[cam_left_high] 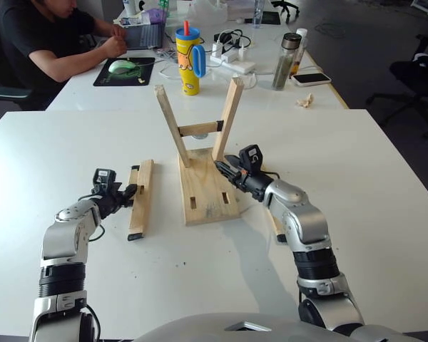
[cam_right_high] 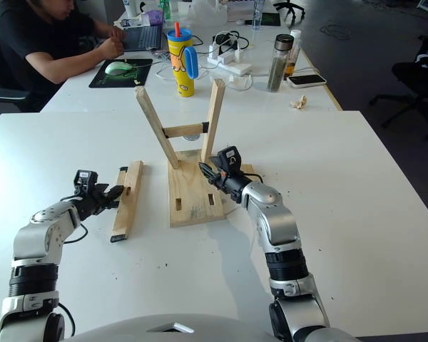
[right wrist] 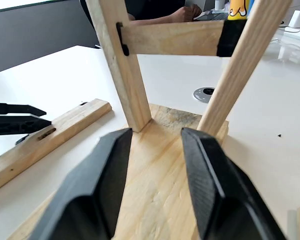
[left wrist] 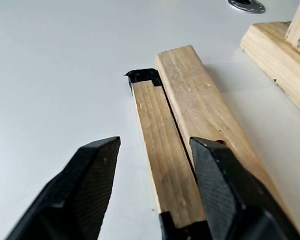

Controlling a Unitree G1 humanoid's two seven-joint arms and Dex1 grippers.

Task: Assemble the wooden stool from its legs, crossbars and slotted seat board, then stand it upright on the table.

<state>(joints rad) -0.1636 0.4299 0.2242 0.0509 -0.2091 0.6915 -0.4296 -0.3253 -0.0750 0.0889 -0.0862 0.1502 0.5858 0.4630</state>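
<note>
The slotted seat board (cam_left_high: 203,196) lies flat mid-table. Two legs rise tilted from its far end, joined by a crossbar (cam_left_high: 198,129). My right gripper (cam_left_high: 225,169) is open just above the board's far right part, near the foot of the right leg (right wrist: 240,65); nothing sits between its fingers (right wrist: 102,185). A wooden leg and a shorter crossbar lie flat to the left of the board. My left gripper (left wrist: 157,145) is open low over their far part, one finger (left wrist: 225,190) over the wood, the other (left wrist: 85,195) over the table.
Another wooden piece (cam_left_high: 274,222) lies partly hidden beside my right forearm. A cable grommet (left wrist: 246,5) sits in the table beyond the board. The back table holds a yellow cup (cam_left_high: 190,60), a bottle (cam_left_high: 287,60) and cables.
</note>
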